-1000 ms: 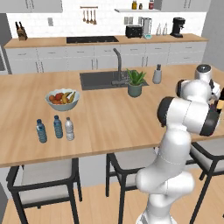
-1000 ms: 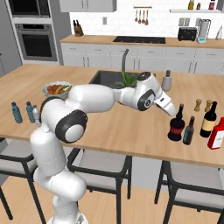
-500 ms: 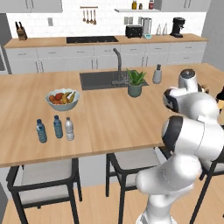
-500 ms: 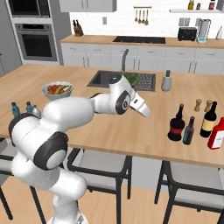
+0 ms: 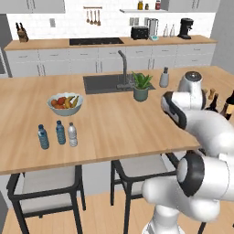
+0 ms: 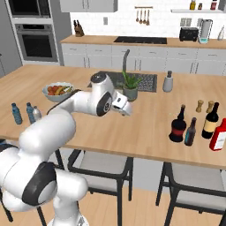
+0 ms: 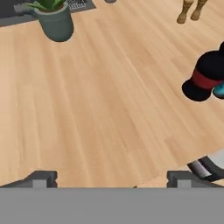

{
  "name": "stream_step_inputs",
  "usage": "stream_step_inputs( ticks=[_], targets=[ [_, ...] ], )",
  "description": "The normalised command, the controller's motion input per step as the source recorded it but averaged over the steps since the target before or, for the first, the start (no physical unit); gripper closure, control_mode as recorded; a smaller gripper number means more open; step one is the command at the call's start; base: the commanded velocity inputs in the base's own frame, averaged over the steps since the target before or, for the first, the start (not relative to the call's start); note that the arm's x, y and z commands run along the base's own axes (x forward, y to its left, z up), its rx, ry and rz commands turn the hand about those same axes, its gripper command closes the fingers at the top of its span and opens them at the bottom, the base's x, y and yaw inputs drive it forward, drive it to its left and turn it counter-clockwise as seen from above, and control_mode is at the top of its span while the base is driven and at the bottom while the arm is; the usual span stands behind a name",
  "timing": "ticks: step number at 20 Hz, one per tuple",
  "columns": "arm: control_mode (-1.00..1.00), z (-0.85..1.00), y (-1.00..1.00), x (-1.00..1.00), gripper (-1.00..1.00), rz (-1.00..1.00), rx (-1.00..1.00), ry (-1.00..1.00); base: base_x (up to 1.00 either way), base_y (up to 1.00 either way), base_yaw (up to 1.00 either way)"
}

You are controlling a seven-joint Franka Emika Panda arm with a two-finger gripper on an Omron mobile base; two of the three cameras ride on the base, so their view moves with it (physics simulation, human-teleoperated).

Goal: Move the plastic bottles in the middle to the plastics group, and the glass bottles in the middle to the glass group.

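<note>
My gripper (image 6: 126, 110) hangs open and empty over bare wood near the middle of the island, left of the glass bottles. In the hand view its fingertips (image 7: 41, 178) stand wide apart, with the squat dark red-labelled bottle (image 7: 204, 75) off to the right. That squat bottle (image 6: 178, 125) stands beside a slim teal bottle (image 6: 191, 131) and the tall dark wine bottle (image 6: 210, 121). At the island's left end, the clear-whitish plastic bottle (image 5: 72, 135) stands upright right next to two blue-tinted bottles (image 5: 61, 132) (image 5: 43, 137).
A fruit bowl (image 5: 65, 103) sits behind the plastic bottles. A potted plant (image 6: 130, 86) and sink (image 5: 107, 83) lie behind the gripper, with a grey dispenser (image 6: 167, 81) further right. Two wooden shakers (image 6: 200, 106) and a red bottle (image 6: 219, 135) crowd the glass bottles.
The arm has swung left, away from the glass bottles to the middle of the island. The gripper stayed open and empty; no bottle moved.
</note>
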Motion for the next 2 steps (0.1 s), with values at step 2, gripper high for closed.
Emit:
stream_step_inputs(
  ticks=[2],
  targets=[
    [-1.0,0.32,0.65,-0.56,-1.0,0.33,0.03,0.06,0.0,0.0,0.0]
  ],
)
